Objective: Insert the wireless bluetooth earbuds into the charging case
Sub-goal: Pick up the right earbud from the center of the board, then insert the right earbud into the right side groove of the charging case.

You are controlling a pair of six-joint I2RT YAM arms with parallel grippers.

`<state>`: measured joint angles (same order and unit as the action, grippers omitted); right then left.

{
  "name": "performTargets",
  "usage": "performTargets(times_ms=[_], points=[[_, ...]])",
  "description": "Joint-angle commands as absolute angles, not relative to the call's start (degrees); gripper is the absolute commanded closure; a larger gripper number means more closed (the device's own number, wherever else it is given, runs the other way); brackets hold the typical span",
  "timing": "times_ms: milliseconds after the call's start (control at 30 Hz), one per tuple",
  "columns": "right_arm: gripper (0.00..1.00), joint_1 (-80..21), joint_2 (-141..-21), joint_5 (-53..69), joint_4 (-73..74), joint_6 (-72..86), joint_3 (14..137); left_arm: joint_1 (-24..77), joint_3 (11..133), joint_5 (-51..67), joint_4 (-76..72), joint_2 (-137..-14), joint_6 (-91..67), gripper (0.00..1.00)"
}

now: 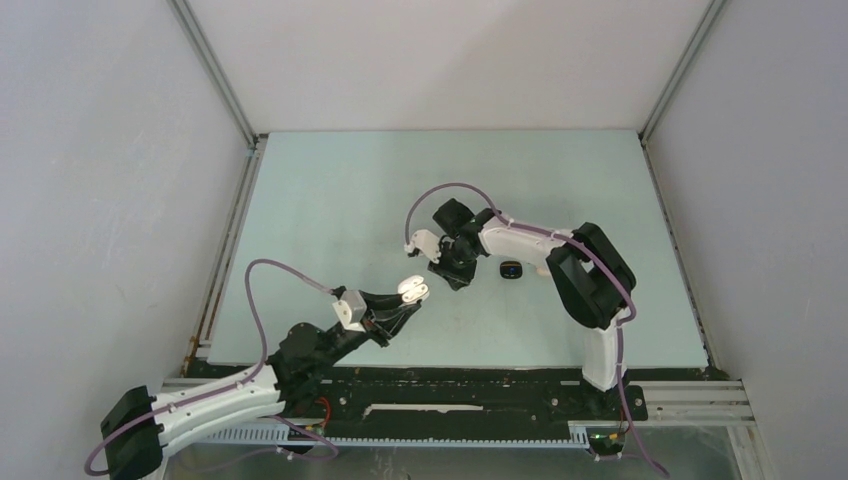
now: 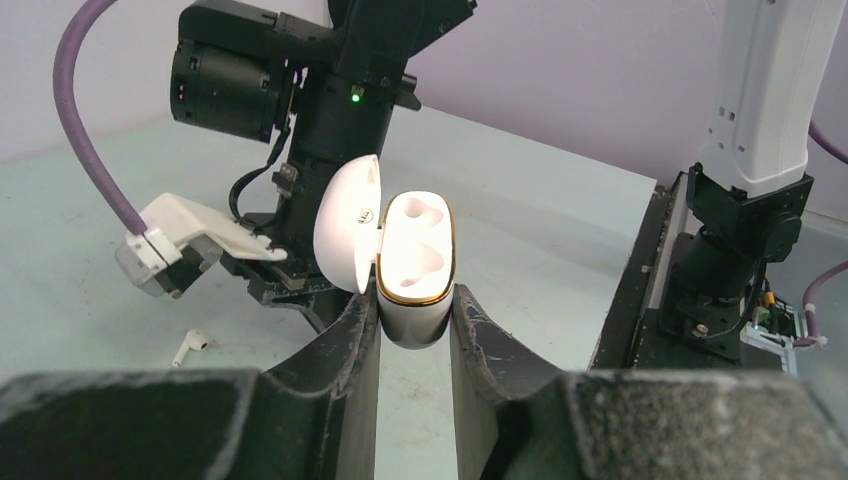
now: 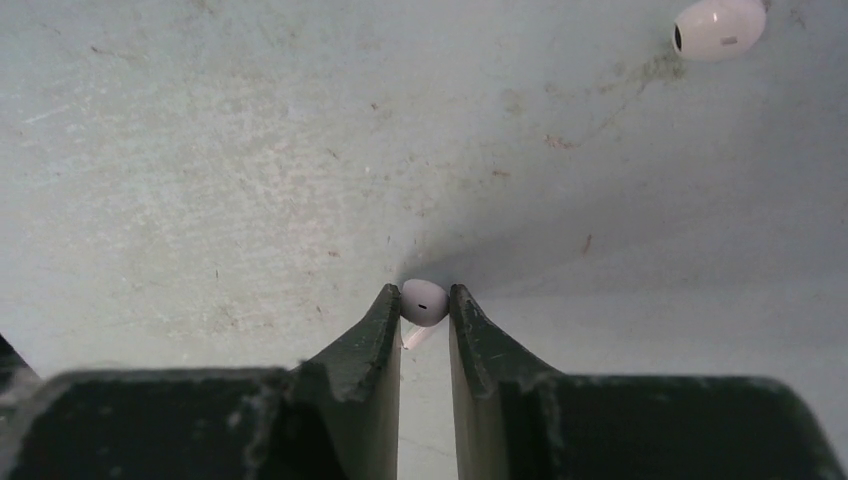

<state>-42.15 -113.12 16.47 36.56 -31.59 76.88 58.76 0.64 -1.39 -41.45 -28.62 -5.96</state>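
Nearest us, the left end effector (image 2: 415, 305) is clamped on the white charging case (image 2: 418, 250), which is open. Just past it, the right end effector (image 3: 424, 300) pinches one white earbud (image 3: 424, 303) by its head only. We reckon it could twist or pop loose at the socket. A second earbud (image 3: 720, 27) and a black case (image 1: 511, 270) lie on the worktop (image 1: 330, 190) beyond. The raised lid (image 2: 345, 225) crowds the approach.

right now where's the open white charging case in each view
top external: open white charging case just left of centre, in the left gripper.
left wrist: centre, between the fingers.
right wrist: cannot tell if the white shape top right is it.
shared landmark: right gripper, shut on a white earbud.
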Motion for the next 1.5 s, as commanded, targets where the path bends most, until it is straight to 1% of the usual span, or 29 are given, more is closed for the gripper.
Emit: performTargets(times_ms=[0,67,100,200,300,400,500,633,733,800,867,967,1067,1167,1300,1467], points=[[0.87,-40.4,-106.6,16.6,38.5,-29.1,78.0,59.1,-6.7,-2.4,-43.9,-29.9,-4.7,1.00],[0.99,-39.2,-102.9,16.7,38.4,-28.1,78.1,59.1,-5.9,-3.2,-44.0,-30.9,-4.7,1.00],[1.00,-38.5,-100.8,16.7,38.1,-27.5,78.0,59.1,-5.4,-3.9,-44.1,-31.6,-4.7,1.00],[1.00,-36.6,-95.1,16.8,37.2,-26.6,77.8,59.1,-2.9,-6.9,-46.2,-35.9,-4.4,1.00],[1.00,-35.2,-88.4,15.8,35.8,-25.3,77.7,59.1,0.5,-12.0,-50.1,-42.7,-5.4,1.00],[1.00,-32.8,-80.3,17.3,30.7,-21.9,75.7,59.1,4.7,-15.5,-55.6,-50.3,-6.4,1.00],[1.00,-31.6,-71.8,18.7,22.7,-18.7,70.8,59.1,8.4,-17.1,-61.5,-58.7,-6.5,1.00],[1.00,-30.6,-69.7,21.6,19.8,-16.3,70.0,59.1,13.0,-16.9,-72.1,-69.5,-6.4,1.00],[1.00,-30.6,-69.7,21.6,16.8,-18.1,69.4,59.1,16.0,-15.2,-80.3,-77.3,-6.2,1.00],[1.00,-30.0,-69.5,20.5,16.7,-19.6,71.0,59.1,18.4,-13.1,-81.3,-79.9,-5.8,1.00],[1.00,-28.0,-69.9,21.1,18.0,-19.4,74.4,59.1,20.8,-11.6,-79.5,-80.9,-6.4,1.00],[1.00,-23.9,-72.0,25.3,22.4,-18.8,78.6,59.1,22.6,-8.7,-78.2,-81.3,-7.1,1.00],[1.00,-23.1,-70.4,25.3,21.8,-26.0,79.0,59.1,23.2,-8.5,-76.0,-79.8,-6.7,1.00],[1.00,-22.5,-68.8,26.3,21.9,-24.2,81.5,59.1,22.8,-9.2,-73.5,-77.3,-6.0,1.00],[1.00,-29.0,-64.2,24.7,24.1,-23.8,80.7,59.1,21.0,-10.6,-72.5,-73.7,-6.1,1.00],[1.00,-40.9,-55.8,13.7,22.7,-27.3,72.1,59.1,17.9,-10.1,-71.1,-67.0,-6.3,1.00]])
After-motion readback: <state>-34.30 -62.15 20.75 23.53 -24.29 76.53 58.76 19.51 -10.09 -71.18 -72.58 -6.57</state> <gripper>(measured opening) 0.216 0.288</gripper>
